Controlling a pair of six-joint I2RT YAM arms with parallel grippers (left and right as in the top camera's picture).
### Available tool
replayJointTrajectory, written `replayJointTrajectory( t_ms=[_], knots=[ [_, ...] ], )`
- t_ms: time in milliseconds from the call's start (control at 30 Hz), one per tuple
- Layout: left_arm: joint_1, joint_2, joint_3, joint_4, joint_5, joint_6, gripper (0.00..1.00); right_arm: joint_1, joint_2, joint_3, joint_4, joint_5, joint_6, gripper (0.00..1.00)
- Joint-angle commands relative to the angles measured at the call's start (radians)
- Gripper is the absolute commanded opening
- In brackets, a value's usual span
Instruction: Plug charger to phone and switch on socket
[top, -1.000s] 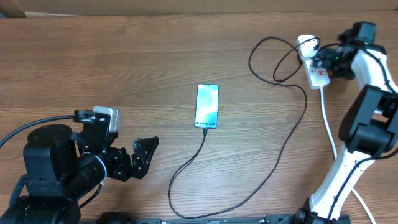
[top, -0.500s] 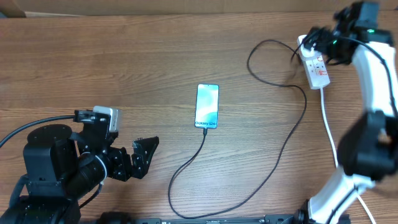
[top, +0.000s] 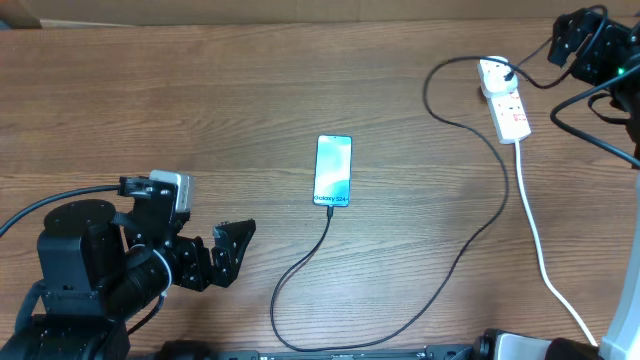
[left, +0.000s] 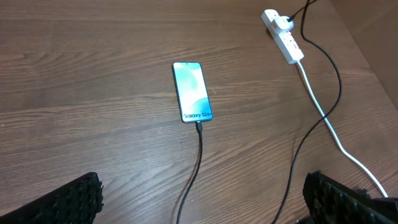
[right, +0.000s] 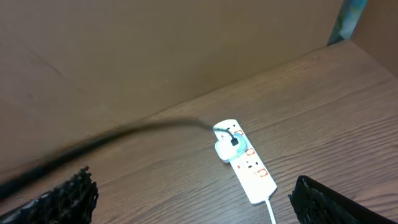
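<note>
**Charger joined to phone and strip, both grippers spread, the cable caught on the right one**

The phone (top: 333, 171) lies flat near the middle of the wooden table (top: 200, 100), its screen lit blue-teal, with small text at the end nearest the robot. The connector (top: 328, 210) of the charger cable (top: 470, 245) sits in that end. From there the black cable loops toward the table's near edge, then runs up to the power strip (top: 505, 100) at the far right. Its plug (right: 225, 146) is seated in the strip's end outlet. The position of the strip's red-marked switches cannot be told. A thick white cord (top: 540, 240) trails from the strip toward the near edge.

The left gripper (left: 203, 179) hangs with fingers wide apart, holding nothing, well short of the phone. The right gripper (right: 193, 180) is also spread but has the cable caught on it, raised above and apart from the strip.
</note>
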Motion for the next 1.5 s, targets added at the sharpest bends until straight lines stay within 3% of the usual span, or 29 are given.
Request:
replayJointTrajectory(
  t_ms=[0,333,633,967,1467],
  knots=[
    [-0.002,-0.003,0.006,0.003,0.01,0.015,1.0,-0.002,0.044,-0.022,0.004,0.009,0.01,1.0],
    [-0.002,-0.003,0.006,0.003,0.01,0.015,1.0,-0.001,0.268,-0.078,0.0,0.011,0.01,1.0],
    [-0.002,-0.003,0.005,0.003,0.01,0.015,0.99,-0.003,0.389,-0.075,-0.041,0.201,0.051,1.0],
    [-0.002,-0.003,0.005,0.003,0.01,0.015,1.0,-0.002,0.2,-0.066,-0.126,0.171,0.091,1.0],
    [-0.002,-0.003,0.005,0.003,0.01,0.015,1.0,-0.001,-0.21,-0.129,-0.397,0.078,0.091,1.0]
  ],
)
